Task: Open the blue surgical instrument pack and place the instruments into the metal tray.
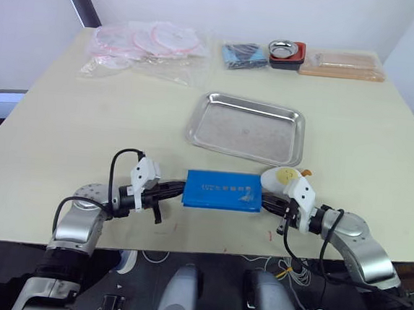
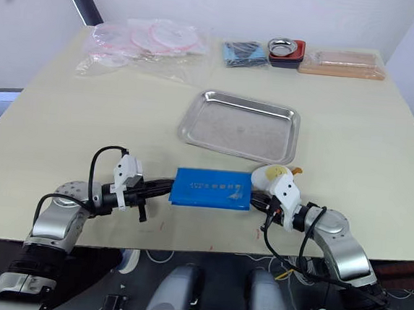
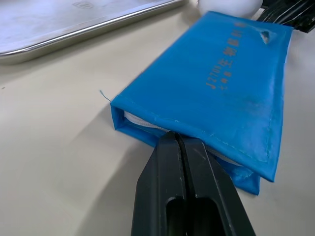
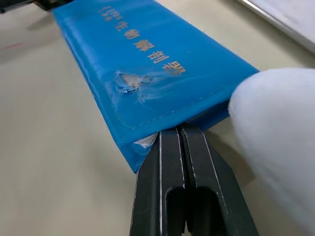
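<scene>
The blue pack (image 1: 223,190) lies flat and still folded near the front edge of the counter (image 1: 70,143), just in front of the one metal tray (image 1: 247,128), which sits toward the middle with nothing in it.

The head views show the whole counter and both arms reaching in from either end of the pack. The wrist views give what those miss: the left wrist view shows the pack's open end with a pale lining between the blue layers, and the right wrist view shows a small torn patch on the top face beside the print.

The left pincer (image 3: 182,142) has its two black fingers pressed together, their tips against the pack's left end at the lining; whether any fabric is caught between them cannot be told. The right pincer (image 4: 178,132) is likewise closed to a hairline gap, tips at the pack's right end, where a scrap of pale lining shows beside them. A white rounded object with a yellow mark (image 1: 283,178) sits just beside the right pincer, touching the pack's right corner.

Along the back edge, left to right: a heap of clear plastic bags (image 1: 145,48), one dark blue cloth bundle (image 1: 243,55), one small steel bowl on a red-and-black base (image 1: 286,50), and one tan flat packet (image 1: 343,65).
</scene>
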Robot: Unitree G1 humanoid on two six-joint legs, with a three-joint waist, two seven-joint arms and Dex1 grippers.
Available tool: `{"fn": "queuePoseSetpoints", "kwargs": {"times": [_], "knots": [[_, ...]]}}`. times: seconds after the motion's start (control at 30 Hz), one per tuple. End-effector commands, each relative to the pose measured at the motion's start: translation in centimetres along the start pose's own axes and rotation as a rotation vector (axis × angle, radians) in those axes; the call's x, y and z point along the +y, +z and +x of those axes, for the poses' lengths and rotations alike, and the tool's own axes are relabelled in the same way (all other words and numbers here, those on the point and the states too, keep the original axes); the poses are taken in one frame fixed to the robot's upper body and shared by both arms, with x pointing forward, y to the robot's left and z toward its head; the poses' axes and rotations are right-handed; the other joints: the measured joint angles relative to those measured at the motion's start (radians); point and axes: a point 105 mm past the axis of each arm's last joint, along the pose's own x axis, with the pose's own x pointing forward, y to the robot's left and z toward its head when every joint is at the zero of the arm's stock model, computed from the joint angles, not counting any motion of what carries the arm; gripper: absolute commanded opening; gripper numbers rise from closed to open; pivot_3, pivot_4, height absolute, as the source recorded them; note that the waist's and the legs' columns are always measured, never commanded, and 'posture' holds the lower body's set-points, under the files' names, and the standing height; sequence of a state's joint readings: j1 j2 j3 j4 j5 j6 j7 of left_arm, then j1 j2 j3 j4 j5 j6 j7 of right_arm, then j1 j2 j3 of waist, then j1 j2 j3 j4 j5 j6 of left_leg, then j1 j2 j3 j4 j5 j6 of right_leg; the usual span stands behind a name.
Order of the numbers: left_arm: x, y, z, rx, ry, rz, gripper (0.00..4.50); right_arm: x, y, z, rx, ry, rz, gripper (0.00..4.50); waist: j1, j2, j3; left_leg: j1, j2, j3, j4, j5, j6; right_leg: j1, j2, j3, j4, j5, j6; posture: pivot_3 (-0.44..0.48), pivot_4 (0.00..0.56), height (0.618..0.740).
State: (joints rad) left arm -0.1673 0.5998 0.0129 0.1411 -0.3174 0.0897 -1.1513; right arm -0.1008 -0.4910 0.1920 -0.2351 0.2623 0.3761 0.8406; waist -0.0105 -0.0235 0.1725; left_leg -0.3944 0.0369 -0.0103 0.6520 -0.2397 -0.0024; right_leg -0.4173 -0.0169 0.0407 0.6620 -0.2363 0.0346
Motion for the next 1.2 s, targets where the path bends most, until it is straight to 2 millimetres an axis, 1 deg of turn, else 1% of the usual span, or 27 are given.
{"fn": "queuePoseSetpoints", "kwargs": {"times": [0.03, 0.17, 0.3, 0.47, 0.53, 0.6, 0.73, 0.83, 0.97, 1.1, 1.2], "knots": [[-2.3, -0.1, 1.8, -0.005, -0.133, 0.01, 0.02, 1.2, 1.2, -0.8, -0.041, 0.042, -0.012, 0.0, 0.002, 0.0, 0.0, 0.0, 0.0, 0.0, 0.0, 0.0, 0.0, 0.0, 0.0, 0.0, 0.0, 0.0, 0.0, 0.0, 0.15, 0.74], [-3.3, -0.1, 2.4, -0.006, -0.18, 0.004, 0.02, 0.9, 0.8, -1.7, -0.03, -0.008, 0.0, 0.0, 0.0, 0.0, 0.0, 0.0, 0.0, 0.001, 0.0, 0.0, 0.0, 0.0, 0.0, 0.0, 0.0, 0.0, 0.0, 0.0, 0.15, 0.74], [-3.5, -0.4, 2.3, 0.0, -0.184, -0.001, 0.02, 0.5, 0.6, -1.6, -0.028, -0.035, 0.0, 0.0, -0.001, 0.001, 0.0, 0.001, 0.0, 0.001, 0.0, 0.0, 0.0, 0.0, 0.0, 0.001, 0.0, 0.0, 0.0, 0.0, 0.15, 0.74], [-3.2, -0.4, 1.8, 0.001, -0.162, -0.008, 0.02, 0.9, 0.9, -1.0, -0.049, -0.004, 0.005, 0.0, -0.003, 0.001, -0.001, 0.001, 0.0, 0.001, 0.0, 0.0, 0.0, 0.0, 0.0, 0.001, 0.0, 0.0, 0.0, 0.0, 0.15, 0.74], [-2.9, -0.2, 1.6, -0.009, -0.138, -0.017, 0.02, 0.9, 0.9, -1.0, -0.048, 0.006, 0.002, 0.0, -0.004, 0.001, -0.001, 0.001, 0.0, 0.001, 0.0, 0.0, 0.0, 0.0, 0.0, 0.001, 0.0, 0.0, 0.0, 0.0, 0.15, 0.74], [-2.6, -0.4, 1.1, 0.009, -0.114, -0.002, 0.02, 0.8, 0.9, -1.2, -0.041, 0.009, -0.002, 0.0, -0.005, 0.001, -0.001, 0.001, 0.0, 0.001, 0.0, 0.0, 0.0, 0.0, 0.0, 0.001, 0.0, 0.0, 0.0, 0.0, 0.15, 0.74], [-1.7, -0.1, 0.3, -0.003, -0.064, -0.006, 0.02, 0.1, 0.2, -2.2, 0.008, -0.004, -0.058, 0.0, -0.005, 0.001, -0.001, 0.001, 0.0, 0.001, 0.0, 0.0, 0.0, 0.0, 0.0, 0.001, 0.0, 0.0, 0.0, 0.0, 0.15, 0.74], [-1.5, 0.5, -0.7, -0.019, -0.06, -0.003, 0.02, -0.4, 0.6, -2.9, -0.011, -0.016, -0.082, 0.0, -0.007, 0.001, -0.001, 0.001, 0.0, 0.001, 0.0, 0.0, 0.0, 0.0, 0.0, 0.001, 0.0, 0.0, 0.0, 0.0, 0.15, 0.74], [-0.9, 0.4, -2.3, 0.008, -0.048, 0.013, 0.02, -1.1, 0.6, -4.4, -0.016, -0.034, -0.108, 0.0, -0.006, 0.001, 0.0, 0.001, 0.001, 0.0, 0.0, 0.0, 0.0, 0.0, 0.001, 0.0, 0.0, 0.0, 0.0, 0.0, 0.15, 0.74], [-0.3, 1.1, -3.8, 0.01, -0.042, 0.03, 0.02, -1.0, 0.1, -6.1, 0.001, -0.012, -0.156, 0.0, -0.001, 0.0, 0.0, 0.0, 0.0, 0.0, 0.0, 0.0, 0.0, 0.0, 0.0, 0.0, 0.0, 0.0, 0.0, 0.0, 0.15, 0.74], [-0.5, 2.3, -5.1, -0.004, -0.065, 0.06, 0.02, -0.4, 0.4, -7.2, -0.015, 0.04, -0.192, 0.0, -0.003, 0.0, 0.0, 0.0, 0.0, 0.001, 0.0, 0.0, 0.0, 0.0, 0.0, 0.0, -0.001, 0.0, 0.0, 0.0, 0.15, 0.74]]}}
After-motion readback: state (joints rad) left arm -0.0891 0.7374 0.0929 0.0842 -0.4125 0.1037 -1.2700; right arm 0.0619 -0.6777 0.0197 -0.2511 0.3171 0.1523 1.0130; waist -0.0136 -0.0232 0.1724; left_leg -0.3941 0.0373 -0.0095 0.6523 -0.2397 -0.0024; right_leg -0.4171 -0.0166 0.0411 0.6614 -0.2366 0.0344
